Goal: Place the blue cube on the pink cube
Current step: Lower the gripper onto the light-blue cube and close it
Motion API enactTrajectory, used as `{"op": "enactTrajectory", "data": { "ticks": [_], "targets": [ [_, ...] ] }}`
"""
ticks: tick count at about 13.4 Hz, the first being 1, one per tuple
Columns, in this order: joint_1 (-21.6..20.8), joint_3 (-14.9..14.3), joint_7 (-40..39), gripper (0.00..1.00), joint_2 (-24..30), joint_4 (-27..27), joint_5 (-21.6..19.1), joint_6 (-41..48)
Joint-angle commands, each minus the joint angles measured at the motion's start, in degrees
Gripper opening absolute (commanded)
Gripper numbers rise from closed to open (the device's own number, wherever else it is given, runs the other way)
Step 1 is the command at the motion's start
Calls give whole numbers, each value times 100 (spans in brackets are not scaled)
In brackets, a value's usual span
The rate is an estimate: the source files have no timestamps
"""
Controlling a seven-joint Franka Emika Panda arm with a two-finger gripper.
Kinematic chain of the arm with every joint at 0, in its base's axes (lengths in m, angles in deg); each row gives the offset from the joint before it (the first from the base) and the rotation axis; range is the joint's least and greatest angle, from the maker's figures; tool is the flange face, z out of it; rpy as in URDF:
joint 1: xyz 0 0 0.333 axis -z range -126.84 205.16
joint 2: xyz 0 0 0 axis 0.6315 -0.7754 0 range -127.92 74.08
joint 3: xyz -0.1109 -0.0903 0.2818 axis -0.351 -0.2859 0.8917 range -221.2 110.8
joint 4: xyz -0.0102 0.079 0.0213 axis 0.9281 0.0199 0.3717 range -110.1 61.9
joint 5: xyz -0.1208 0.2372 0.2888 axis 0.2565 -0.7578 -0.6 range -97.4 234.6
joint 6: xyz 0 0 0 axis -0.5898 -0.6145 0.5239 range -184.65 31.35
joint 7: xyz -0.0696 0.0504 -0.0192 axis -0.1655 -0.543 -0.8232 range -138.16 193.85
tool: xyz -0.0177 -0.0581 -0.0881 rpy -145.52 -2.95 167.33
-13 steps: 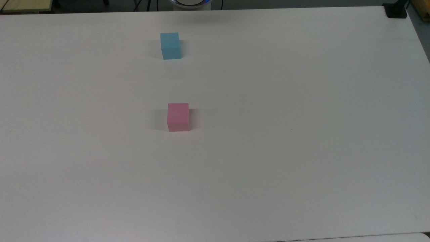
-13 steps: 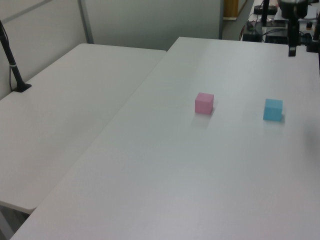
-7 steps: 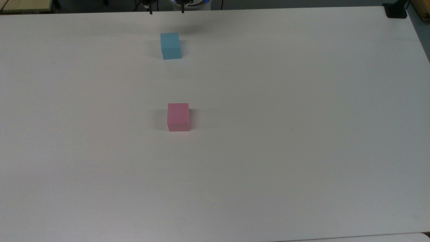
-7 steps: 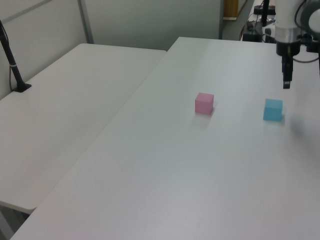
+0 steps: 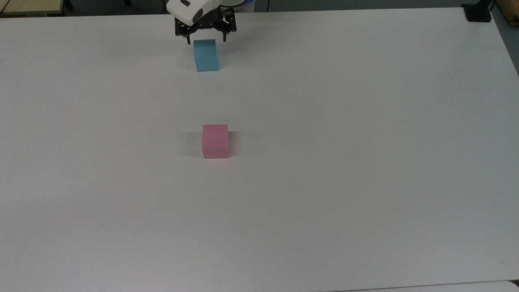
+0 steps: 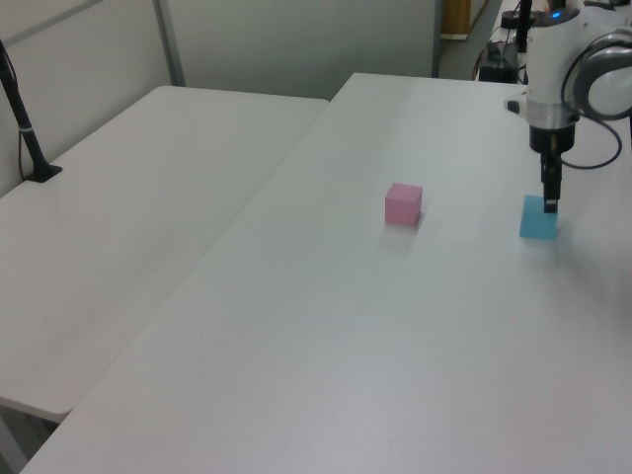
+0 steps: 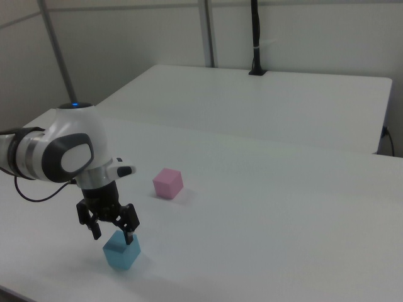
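So far nothing is stacked: I see the blue cube (image 5: 206, 55) resting on the white table (image 5: 365, 121), well apart from the pink cube (image 5: 215, 141), which stands alone nearer the table's middle. Grasping, lifting, carrying and placing are all left. My gripper (image 5: 205, 40) hangs just above the blue cube, fingers spread wide to either side of its top and holding nothing. In the right view the fingertips sit just over the cube's upper edge, so I judge a short descent remains.

Even, soft overhead light; mild grain.
Faint shadows flank the pink cube (image 5: 215, 140); a dim smudge lies beside the fingers (image 5: 188, 40) on the counter (image 5: 365, 162).
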Motion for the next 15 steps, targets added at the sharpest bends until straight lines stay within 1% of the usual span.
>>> {"op": "enactTrajectory", "data": {
  "ticks": [1,4,5,7,8,10,11,12,15],
  "targets": [
    [32,-26,-28,100,-293,-18,69,-297],
    [41,-34,-19,100,-460,-18,69,-438],
    [41,-34,-10,95,-504,-18,69,-499],
    [41,-34,43,72,-565,-10,69,-587],
    [41,-34,43,54,-566,-10,69,-587],
    [41,-43,43,36,-575,-1,69,-587],
    [41,-43,8,33,-540,17,69,-535],
    [59,-43,-27,33,-478,60,69,-413],
    [147,-43,-265,33,-346,946,69,930]
  ]
}}
